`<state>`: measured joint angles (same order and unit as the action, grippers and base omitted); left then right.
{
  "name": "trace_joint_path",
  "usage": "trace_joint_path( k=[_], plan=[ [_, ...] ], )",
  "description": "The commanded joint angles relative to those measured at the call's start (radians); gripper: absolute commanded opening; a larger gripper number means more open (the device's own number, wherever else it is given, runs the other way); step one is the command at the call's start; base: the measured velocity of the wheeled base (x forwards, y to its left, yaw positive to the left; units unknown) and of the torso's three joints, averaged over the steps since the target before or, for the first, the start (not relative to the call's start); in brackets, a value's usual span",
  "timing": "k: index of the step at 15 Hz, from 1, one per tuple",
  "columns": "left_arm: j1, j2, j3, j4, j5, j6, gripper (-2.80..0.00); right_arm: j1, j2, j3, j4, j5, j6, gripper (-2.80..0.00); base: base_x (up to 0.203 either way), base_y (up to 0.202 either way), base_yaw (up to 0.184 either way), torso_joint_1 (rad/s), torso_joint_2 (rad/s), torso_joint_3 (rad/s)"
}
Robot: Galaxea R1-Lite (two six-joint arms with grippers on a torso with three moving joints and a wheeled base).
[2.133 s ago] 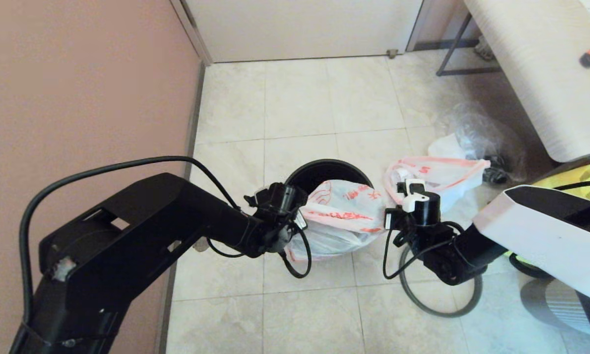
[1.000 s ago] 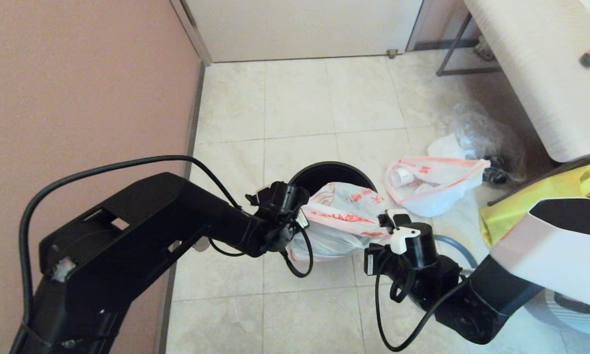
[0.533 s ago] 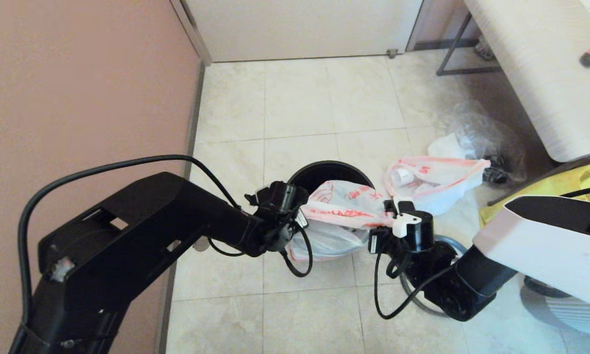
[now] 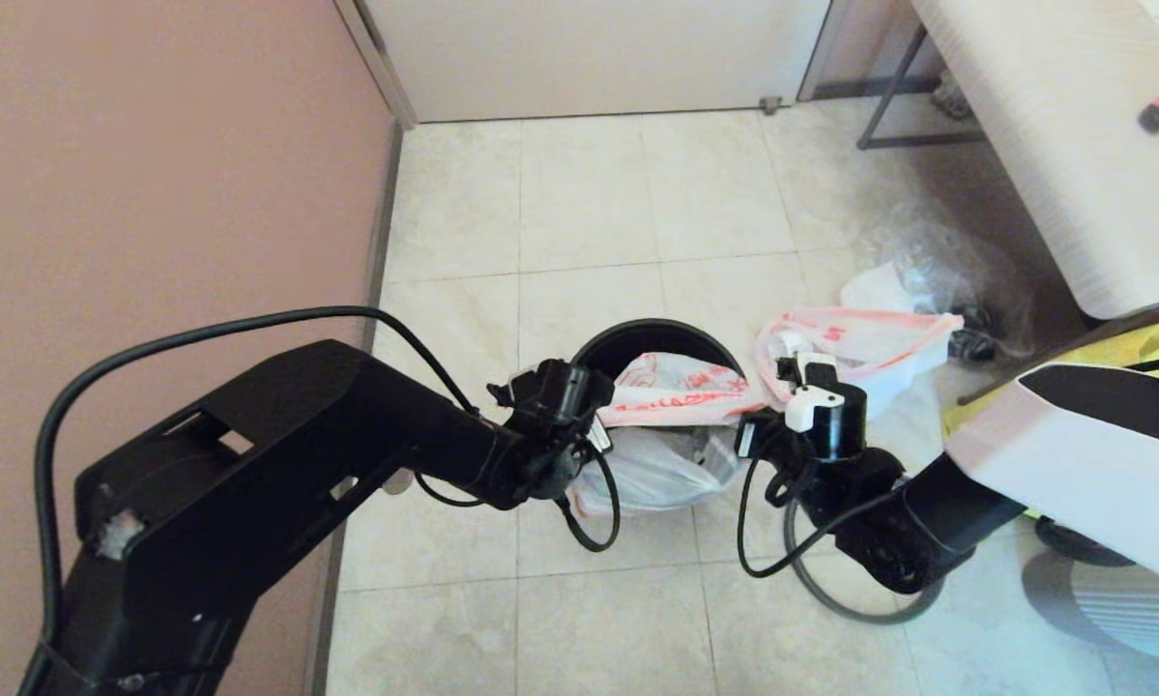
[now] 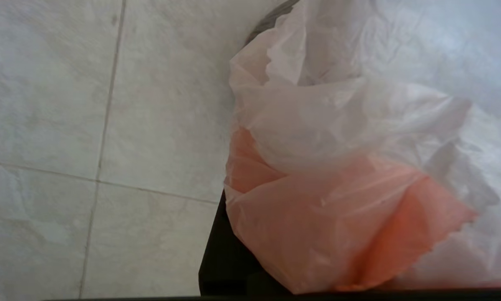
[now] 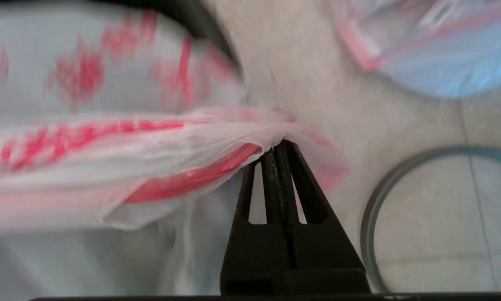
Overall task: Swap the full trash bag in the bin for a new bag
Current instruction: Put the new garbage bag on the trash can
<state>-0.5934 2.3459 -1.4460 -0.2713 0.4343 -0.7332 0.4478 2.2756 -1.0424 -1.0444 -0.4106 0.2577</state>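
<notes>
Right wrist view: right gripper point(image 6: 275, 146) clenched on new bag point(image 6: 108, 138) edge over bin point(image 4: 651, 333), left gripper point(image 4: 593, 425) grip unclear; thin film liable to tear or slip.

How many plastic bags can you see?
3: the new bag stretched over the bin; the full trash bag on the floor beside it; a clear bag behind. Others may be hidden.

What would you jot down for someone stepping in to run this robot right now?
Right gripper: shut on the new bag's edge, at the bin's right side.
Left gripper: at the bag's left edge, plastic bunched against it; grip unclear.
Done: the full trash bag is out, lying on the floor right of the bin.
Left: spread the new bag over the bin's mouth, then fit the grey hoop lying on the floor.
</notes>
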Motion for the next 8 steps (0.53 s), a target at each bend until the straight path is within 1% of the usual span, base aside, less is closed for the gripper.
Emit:
trace_joint_path(
  k=[1,4,8],
  plan=[
    [-0.014,-0.015,0.008,0.000,0.003,-0.005,-2.80,-0.019,0.019,-0.040,0.002,-0.001,0.002,-2.80,0.000,0.000,0.000,0.000,0.00,0.000],
    [-0.026,-0.016,0.013,0.000,0.003,-0.005,-2.80,-0.033,0.053,-0.104,0.017,0.017,0.003,-2.80,0.000,0.000,0.000,0.000,0.00,0.000],
    [-0.049,-0.010,0.026,0.000,0.003,-0.003,-2.80,-0.040,0.048,-0.197,0.079,0.021,0.003,-2.80,0.000,0.000,0.000,0.000,0.00,0.000]
  ],
)
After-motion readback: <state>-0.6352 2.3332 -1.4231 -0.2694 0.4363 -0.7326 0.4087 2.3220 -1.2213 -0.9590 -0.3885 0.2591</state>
